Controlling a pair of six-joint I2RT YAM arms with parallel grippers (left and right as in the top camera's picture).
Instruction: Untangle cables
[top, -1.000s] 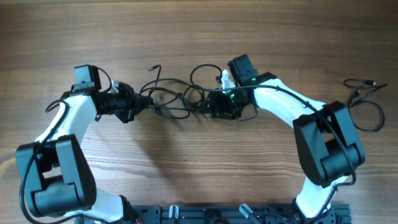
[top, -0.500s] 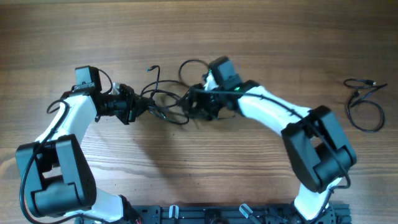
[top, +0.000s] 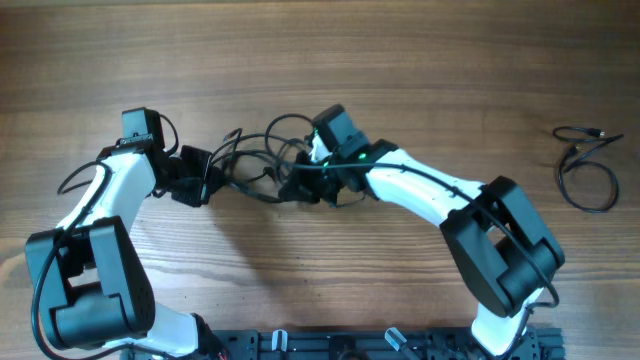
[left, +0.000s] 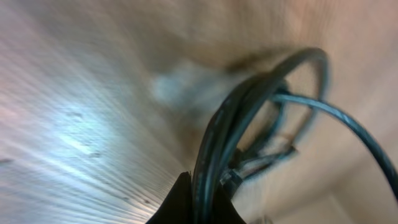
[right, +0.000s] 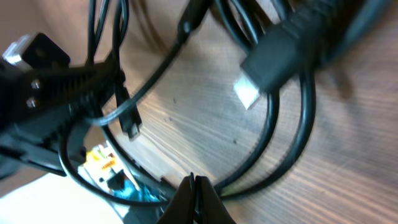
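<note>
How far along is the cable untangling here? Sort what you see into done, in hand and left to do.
Done: one cable lies alone at the far right of the table. In hand: the left gripper and right gripper are both at the tangle mid-table, the left pinching a bundle of its cords. Left: those cords loop across each other, not yet separated.

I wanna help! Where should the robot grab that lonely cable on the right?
Probably grip the lone cable on the straight bit behind its plug end, coming down from above: it lies flat on the table, and that stretch sits clear of its loop.
</note>
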